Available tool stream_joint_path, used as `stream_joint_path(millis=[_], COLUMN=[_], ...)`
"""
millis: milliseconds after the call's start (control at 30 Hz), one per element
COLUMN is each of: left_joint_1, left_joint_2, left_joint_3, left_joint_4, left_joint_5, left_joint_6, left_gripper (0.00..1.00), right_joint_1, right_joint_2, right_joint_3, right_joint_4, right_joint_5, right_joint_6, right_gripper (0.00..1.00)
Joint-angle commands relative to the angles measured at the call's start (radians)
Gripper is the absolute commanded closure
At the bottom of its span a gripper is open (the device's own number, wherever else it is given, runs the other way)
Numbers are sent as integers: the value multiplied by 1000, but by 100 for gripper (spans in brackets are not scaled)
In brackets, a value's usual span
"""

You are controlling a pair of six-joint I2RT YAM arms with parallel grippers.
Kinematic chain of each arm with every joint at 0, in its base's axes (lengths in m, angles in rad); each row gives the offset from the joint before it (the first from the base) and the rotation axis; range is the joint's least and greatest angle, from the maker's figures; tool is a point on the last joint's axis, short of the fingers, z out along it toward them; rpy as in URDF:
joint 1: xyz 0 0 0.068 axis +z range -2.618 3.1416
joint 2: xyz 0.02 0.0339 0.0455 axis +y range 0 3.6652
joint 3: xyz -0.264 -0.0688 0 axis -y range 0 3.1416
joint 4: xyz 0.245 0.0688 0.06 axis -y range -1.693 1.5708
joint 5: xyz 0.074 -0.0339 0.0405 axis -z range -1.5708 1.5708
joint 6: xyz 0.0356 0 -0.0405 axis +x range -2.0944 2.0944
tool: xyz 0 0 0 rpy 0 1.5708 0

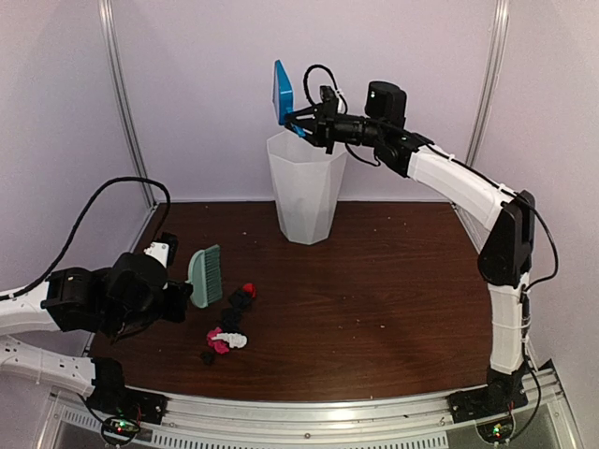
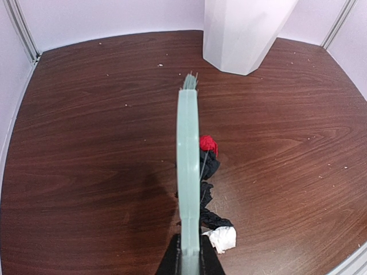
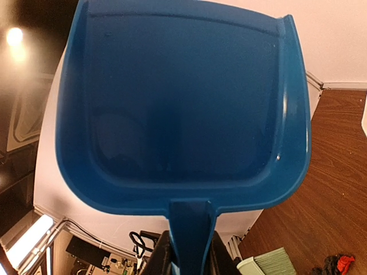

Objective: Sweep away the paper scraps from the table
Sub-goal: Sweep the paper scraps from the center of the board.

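A loose line of paper scraps point(image 1: 231, 323) in red, black, pink and white lies on the table point(image 1: 374, 309) left of centre. In the left wrist view they point(image 2: 211, 189) sit just right of the mint-green brush point(image 2: 188, 166). My left gripper point(image 2: 190, 260) is shut on that brush's handle, and the brush point(image 1: 205, 275) hangs just left of the scraps. My right gripper point(image 1: 306, 124) is shut on the handle of the blue dustpan point(image 1: 282, 92), held tipped up above the white bin point(image 1: 306, 192). The pan point(image 3: 183, 109) looks bare inside.
The tall white bin point(image 2: 243, 31) stands at the back centre of the table. A metal rail point(image 1: 309, 412) runs along the front edge. Pale walls with upright posts point(image 1: 126, 98) close in the back and sides.
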Motion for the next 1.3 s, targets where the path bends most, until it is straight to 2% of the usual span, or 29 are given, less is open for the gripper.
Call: stream_joint_path(millis=[0,233,400,567,900,1133,1267], left_joint_1=[-4,-4,-4,-3,11,116,155], left_joint_2=[-7,-10,-1,49,125,175,223], left_joint_3=[-12,-12,-9,-2,15,-5,-11], left_joint_4=[31,25,-10,-26,-59,44,86], left_joint_5=[-20,-18,-56,-82,-113,-16,36], left_joint_6=[-1,-7,-41,-51,-73,20,48], left_gripper=[100,100,100,100,100,100,100], right_joint_1=[40,101,154,224,364,444,486], right_joint_2=[-66,-146,-216,-327,-609,-739,-779], right_joint_3=[-21,-73,-118,-263,-663,-935,-1032], right_joint_4=[-172,-428,-633,-724,-747,-764,-780], right_joint_5=[2,101,237,378,640,799,852], right_joint_6=[-184,-425,-604,-710,-773,-733,-699], right_gripper=[100,100,100,100,100,100,100])
